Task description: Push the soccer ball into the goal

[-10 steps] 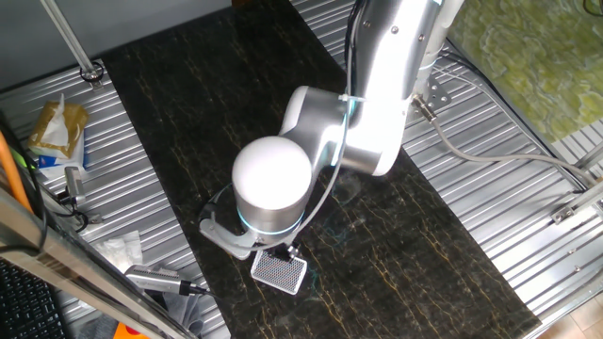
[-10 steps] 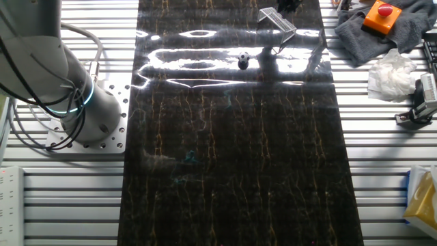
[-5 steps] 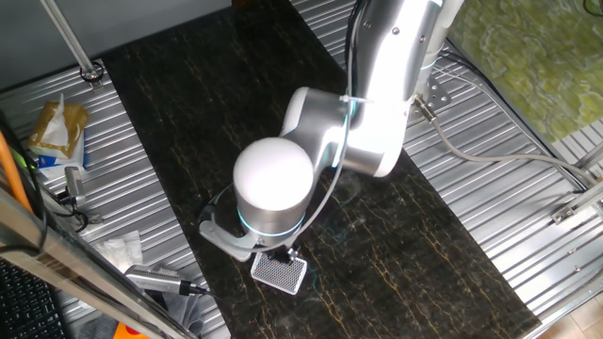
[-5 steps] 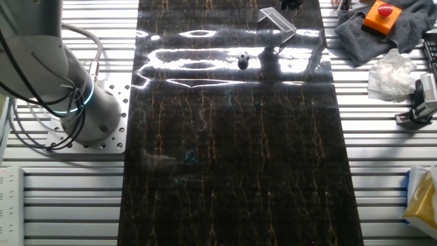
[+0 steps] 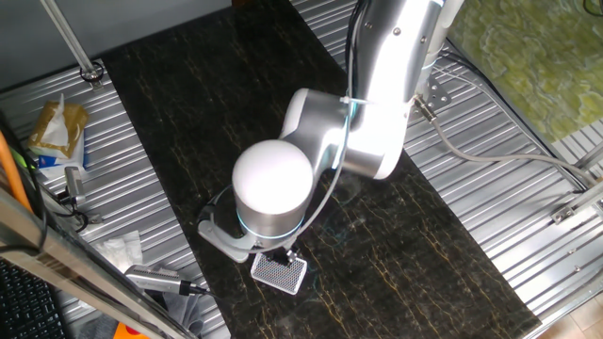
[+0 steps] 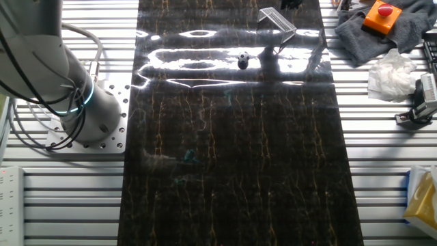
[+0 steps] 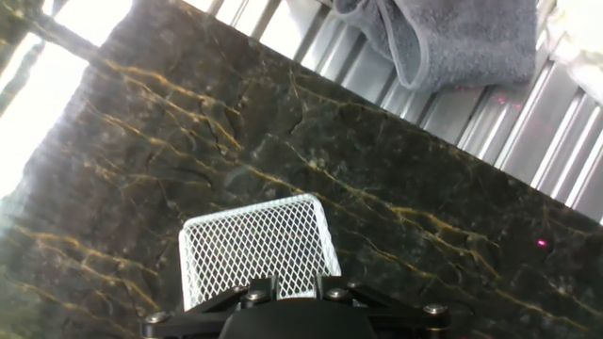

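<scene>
A: Item one, the soccer ball [image 6: 243, 60]. Where do you find it?

B: In the other fixed view, upper centre of the frame, on the dark marble-patterned table [image 6: 232, 157]. It is small, black and white, and sits alone among bright glare patches. You do not see it in the first fixed view or in the hand view.

A: Item two, the goal [image 7: 254, 250].

B: White rim, fine mesh. In the hand view it fills the lower centre of the frame, directly ahead of the black hand body at the bottom edge. In the first fixed view it lies at lower centre, just under the arm's round white joint. In the other fixed view it sits at the top edge, up and to the right of the ball, apart from it.

A: Item three, the gripper [image 5: 281, 252].

B: Only a dark tip shows under the arm [image 5: 367, 104] in the first fixed view, right at the goal's upper rim. Whether it touches, you cannot tell. The jaws are visible at the bottom of the hand view, and they stand a little open.

A: Other stock?

B: Grey towel [image 7: 452, 38], upper right of the hand view, on the ribbed metal surface beyond the table edge. Orange box with a red button [image 6: 381, 15] resting on that towel, top right of the other fixed view. Crumpled white tissue [image 6: 390, 74] just below it.
</scene>
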`<act>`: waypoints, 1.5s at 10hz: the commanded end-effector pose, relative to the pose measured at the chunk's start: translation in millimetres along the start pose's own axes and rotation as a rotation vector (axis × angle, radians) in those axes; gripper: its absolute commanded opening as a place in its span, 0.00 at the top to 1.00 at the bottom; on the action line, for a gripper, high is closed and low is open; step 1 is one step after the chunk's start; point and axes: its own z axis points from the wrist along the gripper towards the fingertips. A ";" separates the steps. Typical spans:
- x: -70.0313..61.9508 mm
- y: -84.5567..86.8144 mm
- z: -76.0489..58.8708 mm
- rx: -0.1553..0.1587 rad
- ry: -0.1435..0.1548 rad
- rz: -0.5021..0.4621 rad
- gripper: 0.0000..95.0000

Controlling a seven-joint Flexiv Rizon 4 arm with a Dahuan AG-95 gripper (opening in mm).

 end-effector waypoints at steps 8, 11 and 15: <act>1.0 -0.4 -0.6 0.003 -0.001 0.018 0.80; 1.0 -0.4 -0.6 0.003 -0.001 0.020 0.80; 1.0 -0.4 -0.6 0.009 0.002 0.020 0.80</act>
